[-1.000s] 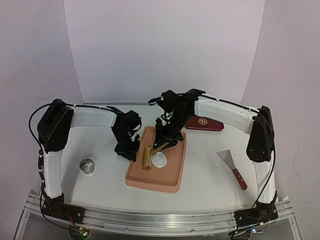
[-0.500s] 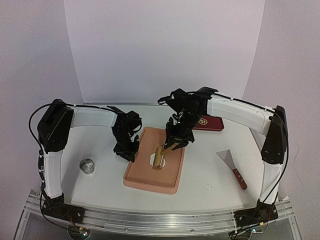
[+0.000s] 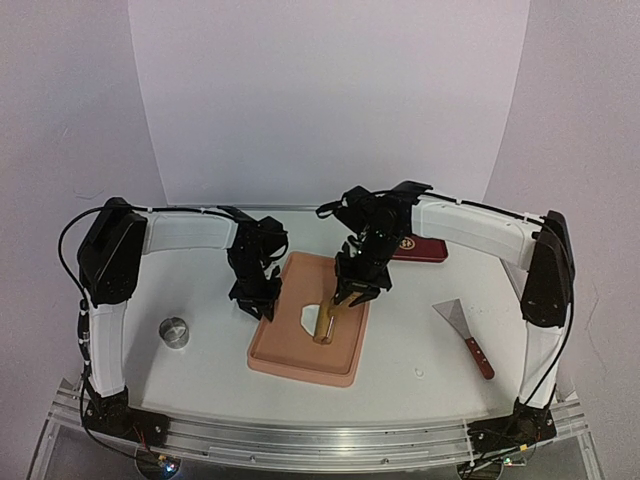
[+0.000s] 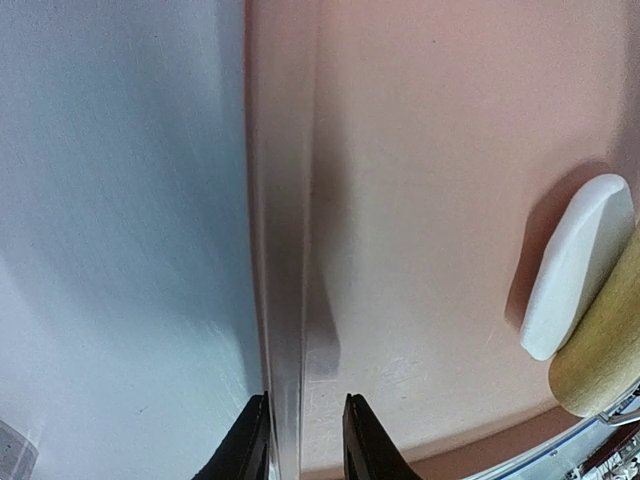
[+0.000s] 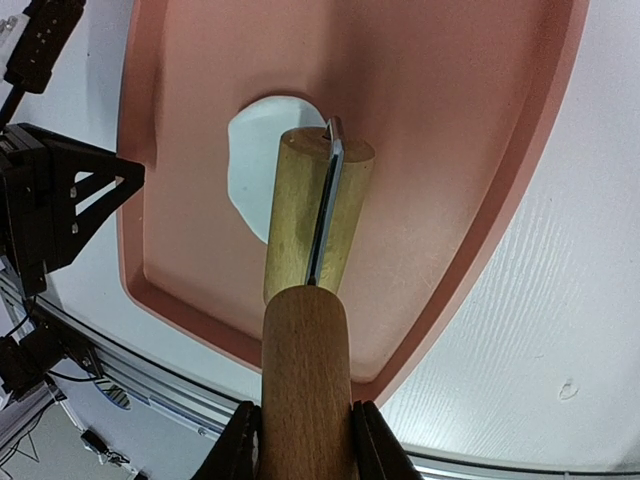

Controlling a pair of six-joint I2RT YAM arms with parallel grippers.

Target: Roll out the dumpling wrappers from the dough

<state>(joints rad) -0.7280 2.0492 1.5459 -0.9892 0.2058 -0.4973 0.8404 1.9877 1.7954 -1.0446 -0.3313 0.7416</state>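
You are working over a white table (image 3: 400, 370) set against a pale, plain backdrop. Nearest to you, a small metal ring (image 3: 175, 332) is standing on the left and a scraper (image 3: 463, 330) with a wooden handle is lying on the right. Both are well apart from the work, likely waiting for cutting and lifting.

Between them, the pink tray (image 3: 300, 360) is sitting lengthwise. The dough (image 5: 250, 150) is lying on its floor, a flattened white patch partly hidden under the roller.

Your right gripper (image 5: 305, 440) is clamping its jaws around the handle of the rolling pin (image 5: 315, 215), tilting it so the roller is pressing down on the dough's edge. Your left gripper (image 4: 297, 440) is pinching the tray's left rim with narrow jaws, one finger on each side of the wall. I judge that this is stopping the tray from sliding under the rolling.

Farther back, a dark red case (image 3: 418, 247) is lying flat.

You are seeing one tray, one pin, one piece of dough, one ring, one scraper and one case. No neat round wrapper is showing.
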